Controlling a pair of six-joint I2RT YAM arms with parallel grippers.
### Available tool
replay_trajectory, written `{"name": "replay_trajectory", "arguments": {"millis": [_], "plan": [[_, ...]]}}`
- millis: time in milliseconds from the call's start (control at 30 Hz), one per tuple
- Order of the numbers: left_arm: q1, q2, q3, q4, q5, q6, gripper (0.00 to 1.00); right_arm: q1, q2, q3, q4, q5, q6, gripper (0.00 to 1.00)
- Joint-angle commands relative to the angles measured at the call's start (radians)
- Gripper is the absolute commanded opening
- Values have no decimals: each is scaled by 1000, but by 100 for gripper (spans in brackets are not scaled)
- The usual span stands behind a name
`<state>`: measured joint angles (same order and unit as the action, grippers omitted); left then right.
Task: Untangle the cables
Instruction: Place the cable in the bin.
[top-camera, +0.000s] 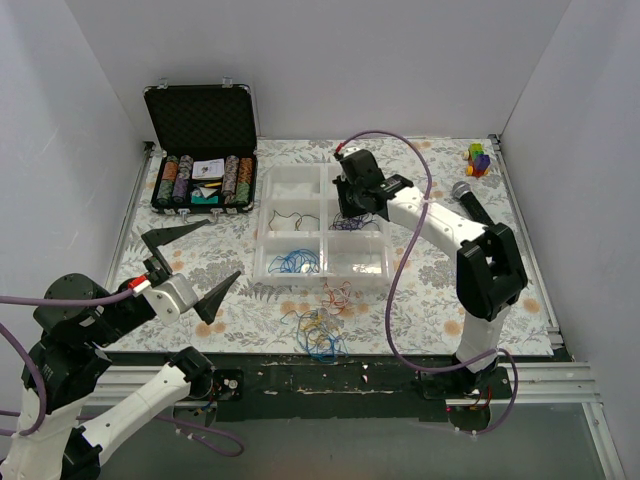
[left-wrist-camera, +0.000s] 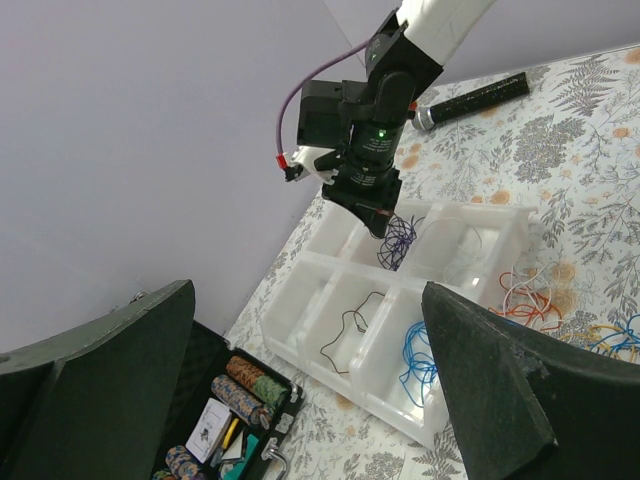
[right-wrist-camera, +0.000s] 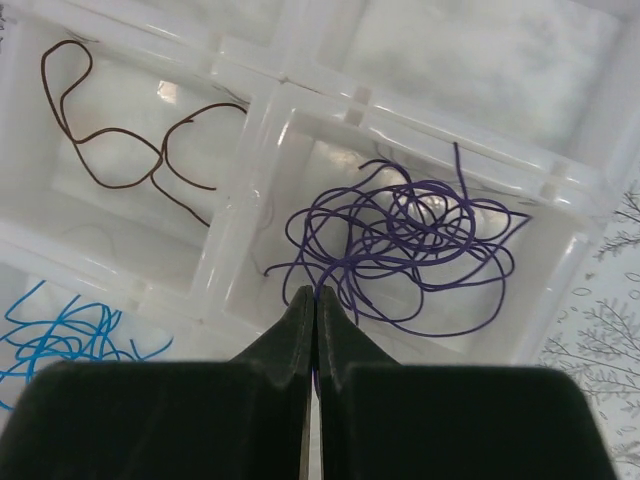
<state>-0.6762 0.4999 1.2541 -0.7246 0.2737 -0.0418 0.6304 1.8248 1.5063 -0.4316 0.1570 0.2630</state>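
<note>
Right wrist view: right jaws clamped on purple cables (right-wrist-camera: 420, 235) inside the tray (right-wrist-camera: 245, 190); left jaws gape apart near the desk's (top-camera: 450, 310) left edge.

Left end effector (top-camera: 223, 247) gapes wide; right end effector (right-wrist-camera: 315, 293) is pinched closed.

Loose cables (top-camera: 320, 325) before tray (top-camera: 323, 236); case (top-camera: 200, 120) behind-left; microphone (top-camera: 470, 200), probably, right of tray.
</note>
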Motion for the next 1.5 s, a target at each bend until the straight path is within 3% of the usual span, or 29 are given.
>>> {"name": "replay_trajectory", "arguments": {"millis": [0, 300, 800, 867, 1067, 1233, 1300, 1467], "plan": [[4, -4, 2, 10, -1, -7, 98, 0, 36, 26, 53, -51, 60, 1], [4, -6, 5, 10, -1, -7, 98, -70, 85, 32, 47, -117, 209, 1], [3, -8, -1, 4, 4, -6, 98, -141, 205, 23, -12, -247, 216, 3], [3, -8, -5, -1, 7, -6, 98, -141, 211, 14, -15, -246, 208, 8], [4, -11, -24, -38, 42, -3, 98, -138, 151, 97, -85, -215, 150, 39], [4, -15, -47, -47, 58, -30, 98, -135, 70, 183, -151, -234, 127, 71], [4, -18, -56, -45, 64, -39, 98, -130, 38, 181, -177, -232, 120, 75], [3, -20, -62, -41, 67, -46, 98, -123, -60, 147, -257, -191, 93, 77]]}}
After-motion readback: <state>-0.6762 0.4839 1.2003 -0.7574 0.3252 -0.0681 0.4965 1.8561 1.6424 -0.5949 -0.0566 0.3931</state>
